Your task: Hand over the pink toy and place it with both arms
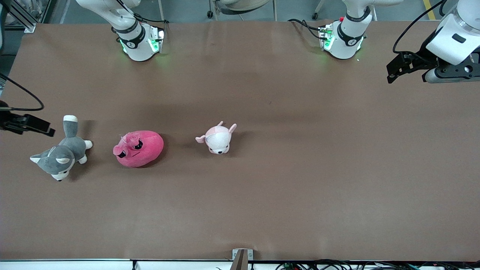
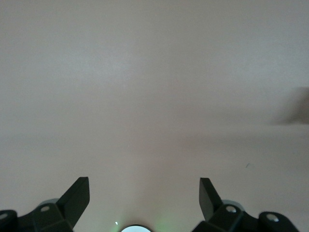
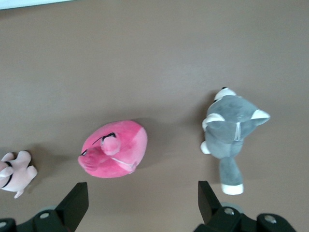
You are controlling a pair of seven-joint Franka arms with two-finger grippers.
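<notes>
The pink toy lies on the brown table toward the right arm's end, between two other plush toys. It also shows in the right wrist view. My right gripper is open and empty, high over the table beside the pink toy and apart from it. Only its black hand shows at the front view's edge. My left gripper is open and empty, high over bare table at the left arm's end; its hand shows in the front view.
A grey-and-white dog plush lies beside the pink toy, toward the right arm's end. A pale pink-and-white animal plush lies beside it toward the table's middle. Both arm bases stand farthest from the front camera.
</notes>
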